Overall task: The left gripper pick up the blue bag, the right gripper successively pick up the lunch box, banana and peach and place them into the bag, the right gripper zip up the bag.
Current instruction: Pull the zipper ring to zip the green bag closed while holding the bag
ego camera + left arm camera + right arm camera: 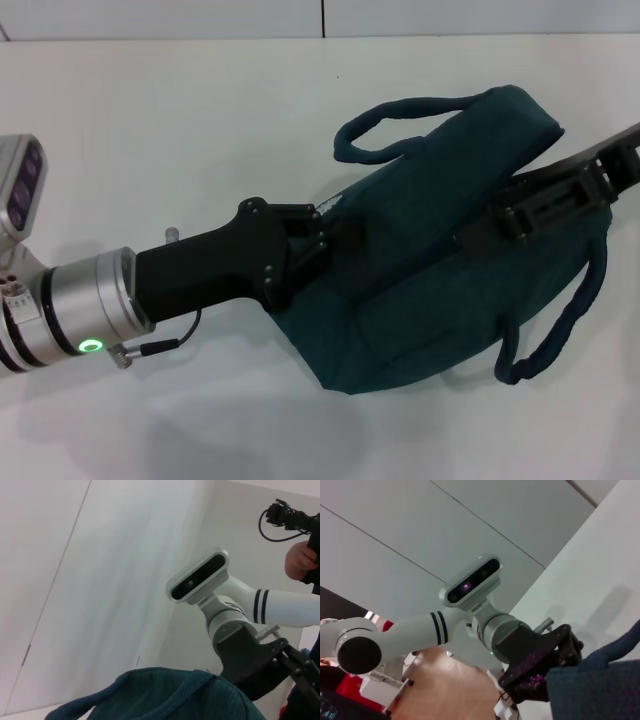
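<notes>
Gripping the blue bag (440, 250) at its left end, left tool (335, 240) clamped on the fabric by the opening. Right tool (490, 225) pressed in against the bag's upper side near the zip line, fingers open but buried behind fabric, so cannot tell whether the zip pull is caught. Bag lying tilted on the white surface (180, 130), handles (400, 125) flopped either side; no lunch box, banana or peach in sight, presumably inside. Zipping looks like the step in hand: best to hold the left end taut, draw the slider straight along the track. Left arm reaching in low from the left, right arm angling down from the far right.
</notes>
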You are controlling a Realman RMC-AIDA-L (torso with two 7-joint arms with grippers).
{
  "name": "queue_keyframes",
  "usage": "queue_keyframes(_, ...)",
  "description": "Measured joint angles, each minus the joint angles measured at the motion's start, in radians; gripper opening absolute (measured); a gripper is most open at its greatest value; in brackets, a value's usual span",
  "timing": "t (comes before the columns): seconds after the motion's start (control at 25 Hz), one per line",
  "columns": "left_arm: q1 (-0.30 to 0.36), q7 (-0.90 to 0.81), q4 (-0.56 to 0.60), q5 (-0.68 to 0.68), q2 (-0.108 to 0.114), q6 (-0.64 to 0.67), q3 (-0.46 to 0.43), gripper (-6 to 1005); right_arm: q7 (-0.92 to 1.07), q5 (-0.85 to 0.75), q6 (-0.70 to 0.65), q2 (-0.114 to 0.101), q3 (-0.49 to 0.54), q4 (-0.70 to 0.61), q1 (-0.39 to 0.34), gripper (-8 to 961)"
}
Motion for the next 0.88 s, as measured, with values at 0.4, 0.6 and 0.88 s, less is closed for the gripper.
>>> queue_keyframes(0.4,-0.001,0.002,0.000,-0.015,-0.002,-0.032,-0.002,55,0.010,0.002,-0.021,-0.020,0.002,0.016,0.008,744)
queue_keyframes(0.6,0.000,0.002,-0.001,-0.017,-0.003,-0.042,-0.002,55,0.017,0.027,-0.027,-0.029,0.004,0.016,0.009,744)
queue_keyframes(0.88,0.000,0.003,-0.002,-0.017,-0.004,-0.051,-0.001,55,0.026,0.054,-0.032,-0.038,0.016,0.034,0.012,743)
